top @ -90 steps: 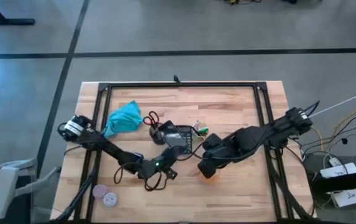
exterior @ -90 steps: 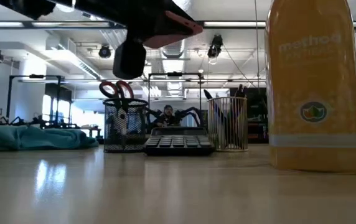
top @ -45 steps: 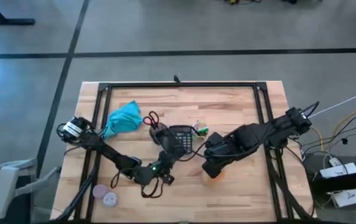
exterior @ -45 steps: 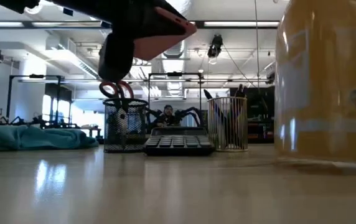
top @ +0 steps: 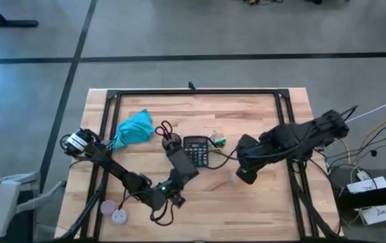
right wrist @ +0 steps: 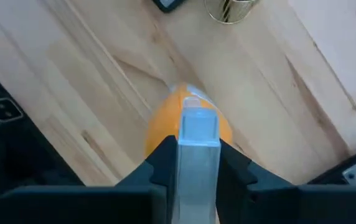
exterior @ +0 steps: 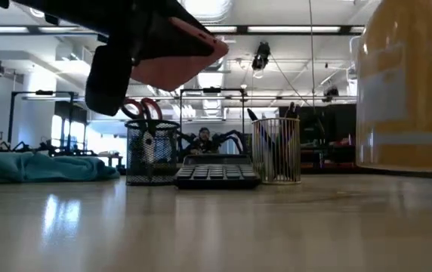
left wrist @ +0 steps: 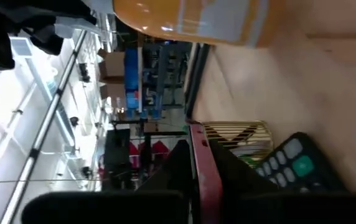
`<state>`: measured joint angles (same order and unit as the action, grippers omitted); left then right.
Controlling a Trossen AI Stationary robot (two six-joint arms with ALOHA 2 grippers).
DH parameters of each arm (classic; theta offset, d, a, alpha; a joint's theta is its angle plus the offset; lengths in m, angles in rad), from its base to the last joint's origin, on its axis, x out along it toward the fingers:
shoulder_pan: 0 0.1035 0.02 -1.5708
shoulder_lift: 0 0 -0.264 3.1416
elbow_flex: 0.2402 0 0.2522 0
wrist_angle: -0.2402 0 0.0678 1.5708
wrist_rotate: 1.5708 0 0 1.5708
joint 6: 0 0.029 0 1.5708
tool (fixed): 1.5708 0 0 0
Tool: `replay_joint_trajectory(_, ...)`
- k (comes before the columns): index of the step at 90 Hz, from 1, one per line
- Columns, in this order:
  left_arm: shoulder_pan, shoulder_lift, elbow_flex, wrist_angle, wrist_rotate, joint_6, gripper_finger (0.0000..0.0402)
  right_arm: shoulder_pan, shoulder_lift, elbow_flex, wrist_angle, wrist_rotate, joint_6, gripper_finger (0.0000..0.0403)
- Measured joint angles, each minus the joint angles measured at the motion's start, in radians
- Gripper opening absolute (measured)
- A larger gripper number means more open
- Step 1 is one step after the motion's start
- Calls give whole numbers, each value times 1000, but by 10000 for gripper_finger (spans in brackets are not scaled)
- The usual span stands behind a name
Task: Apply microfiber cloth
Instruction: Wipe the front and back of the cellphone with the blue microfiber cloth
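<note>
High view: the microfiber cloth (top: 133, 129) lies bunched on the table (top: 260, 209) at about ten o'clock from centre, untouched and well apart from both grippers. The left gripper (top: 177, 160) sits near centre, just beside the black calculator (top: 196, 149), at four o'clock from the cloth. The right gripper (top: 245, 174) is at three o'clock from the calculator, over the orange spray bottle.

Low view: the cloth (exterior: 42, 167) rests flat at nine o'clock, beside a mesh cup holding scissors (exterior: 143, 111). The calculator (exterior: 216, 174) and a wire cup (exterior: 276, 150) stand at centre. The orange spray bottle (exterior: 408, 91) hangs clear of the table at three o'clock.

Left wrist view: the fingers' spacing cannot be told.

Right wrist view: the right gripper (right wrist: 197, 160) is clamped on the bottle's top (right wrist: 198, 126).
</note>
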<state>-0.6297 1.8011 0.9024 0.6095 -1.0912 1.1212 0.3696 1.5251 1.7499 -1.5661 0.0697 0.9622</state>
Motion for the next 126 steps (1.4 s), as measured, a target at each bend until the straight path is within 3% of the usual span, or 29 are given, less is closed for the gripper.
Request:
replay_joint_trajectory(11, -16, 0, 0, 0, 4, -95, 12, -40, -7, -34, -8, 5, -138, 48)
replay_joint_trajectory(28, -49, 0, 0, 0, 8, -229, 12, -127, -8, -75, -3, 16, -502, 51)
replay_joint_trajectory(44, -95, -20, -1, -18, -17, -316, 12, -192, -19, -114, 0, 4, -695, 49)
replay_joint_trajectory(55, -112, -86, -15, -115, -94, -423, 12, -231, -33, -129, -4, -30, -726, 76)
replay_joint_trajectory(76, -112, -260, -113, -369, -96, -696, 12, -300, -68, -131, -7, -75, -683, 167)
replay_joint_trajectory(91, -115, -376, -179, -439, -97, -760, 12, -300, -93, -120, -3, -87, -593, 216)
replay_joint_trajectory(110, -88, -560, -274, -555, -221, -802, 12, -297, -150, -102, -5, -104, -544, 270)
replay_joint_trajectory(126, -74, -755, -383, -584, -260, -827, 12, -282, -200, -99, 16, -95, -551, 292)
